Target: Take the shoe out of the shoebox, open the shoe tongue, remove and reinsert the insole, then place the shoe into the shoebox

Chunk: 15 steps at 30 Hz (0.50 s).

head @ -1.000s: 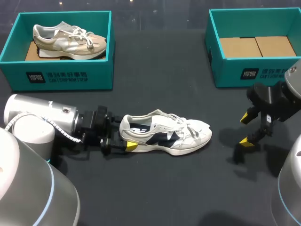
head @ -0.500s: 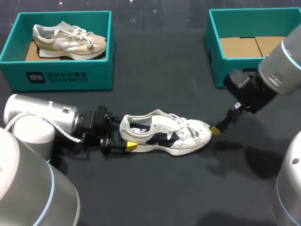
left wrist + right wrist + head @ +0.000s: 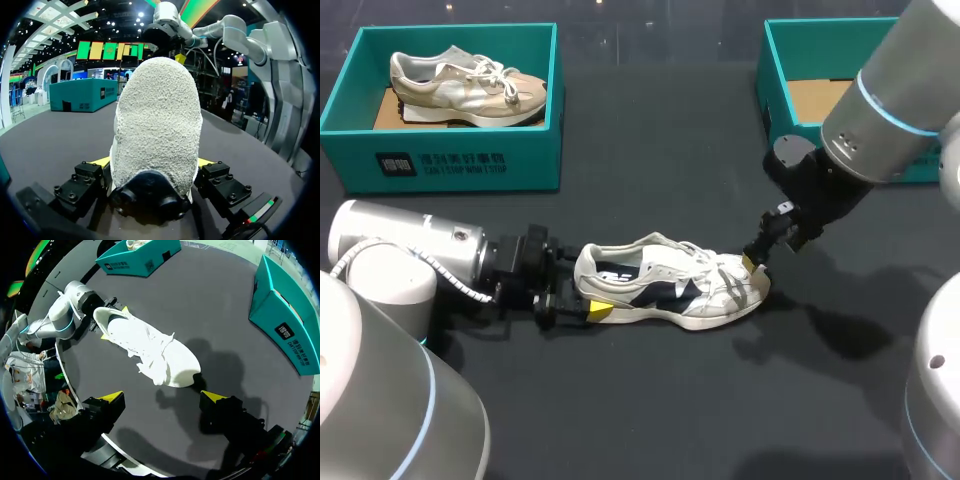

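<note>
A white and navy shoe [image 3: 670, 290] lies on its sole on the dark table, toe toward the right. My left gripper [image 3: 586, 297] comes in low from the left, and its yellow-tipped fingers [image 3: 102, 161] press the heel [image 3: 157, 125] from both sides. My right gripper [image 3: 760, 252] hangs open just above and beyond the toe. In the right wrist view the shoe [image 3: 150, 352] lies ahead of the open right gripper [image 3: 164, 397], its toe near the gap between the fingers, with nothing held.
A teal shoebox [image 3: 450, 160] at the back left holds a beige shoe [image 3: 470, 85]. Another teal shoebox [image 3: 790, 130] at the back right shows only its cardboard floor; my right arm crosses in front of it.
My right arm has swung in from the right side to the shoe's toe, its gripper staying open. The left arm and the shoe have not moved.
</note>
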Motion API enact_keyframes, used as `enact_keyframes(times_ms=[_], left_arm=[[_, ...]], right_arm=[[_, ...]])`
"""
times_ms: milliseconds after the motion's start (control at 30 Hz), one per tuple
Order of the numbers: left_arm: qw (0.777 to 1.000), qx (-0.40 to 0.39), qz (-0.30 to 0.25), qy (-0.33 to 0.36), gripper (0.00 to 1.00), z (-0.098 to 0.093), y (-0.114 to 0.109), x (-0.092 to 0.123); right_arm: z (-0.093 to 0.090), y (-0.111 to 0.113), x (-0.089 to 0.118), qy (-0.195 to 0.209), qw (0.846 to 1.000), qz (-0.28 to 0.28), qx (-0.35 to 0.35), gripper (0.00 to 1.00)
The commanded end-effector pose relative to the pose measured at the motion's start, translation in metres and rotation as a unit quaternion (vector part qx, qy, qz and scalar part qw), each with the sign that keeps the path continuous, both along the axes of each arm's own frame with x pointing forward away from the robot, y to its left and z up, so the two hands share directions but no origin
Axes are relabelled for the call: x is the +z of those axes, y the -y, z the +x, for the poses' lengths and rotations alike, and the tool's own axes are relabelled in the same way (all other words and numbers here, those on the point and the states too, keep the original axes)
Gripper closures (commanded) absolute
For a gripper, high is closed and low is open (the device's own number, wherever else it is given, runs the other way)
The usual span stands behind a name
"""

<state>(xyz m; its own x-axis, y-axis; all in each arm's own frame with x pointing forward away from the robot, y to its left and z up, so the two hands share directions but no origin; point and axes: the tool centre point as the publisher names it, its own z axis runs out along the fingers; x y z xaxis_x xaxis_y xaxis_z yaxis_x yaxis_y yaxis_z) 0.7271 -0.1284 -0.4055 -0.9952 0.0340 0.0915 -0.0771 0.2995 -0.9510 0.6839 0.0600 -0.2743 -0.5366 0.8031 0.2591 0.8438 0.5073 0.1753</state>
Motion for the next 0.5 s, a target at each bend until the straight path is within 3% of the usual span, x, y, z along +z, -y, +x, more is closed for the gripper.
enact_keyframes(times_ms=[33, 367, 500], left_arm=[[1.000, 0.001, 0.000, 0.000, 1.00, 0.002, 0.001, -0.003], [1.000, 0.001, 0.000, 0.000, 1.00, 0.002, 0.001, -0.003], [1.000, 0.001, 0.000, 0.000, 1.00, 0.002, 0.001, -0.003]], right_arm=[[0.008, -0.063, 0.002, -0.017, 0.994, -0.102, -0.033, 0.00], [0.007, -0.134, 0.009, -0.050, 0.974, -0.175, -0.136, 0.00], [0.007, -0.138, 0.009, -0.054, 0.973, -0.171, -0.147, 0.00]])
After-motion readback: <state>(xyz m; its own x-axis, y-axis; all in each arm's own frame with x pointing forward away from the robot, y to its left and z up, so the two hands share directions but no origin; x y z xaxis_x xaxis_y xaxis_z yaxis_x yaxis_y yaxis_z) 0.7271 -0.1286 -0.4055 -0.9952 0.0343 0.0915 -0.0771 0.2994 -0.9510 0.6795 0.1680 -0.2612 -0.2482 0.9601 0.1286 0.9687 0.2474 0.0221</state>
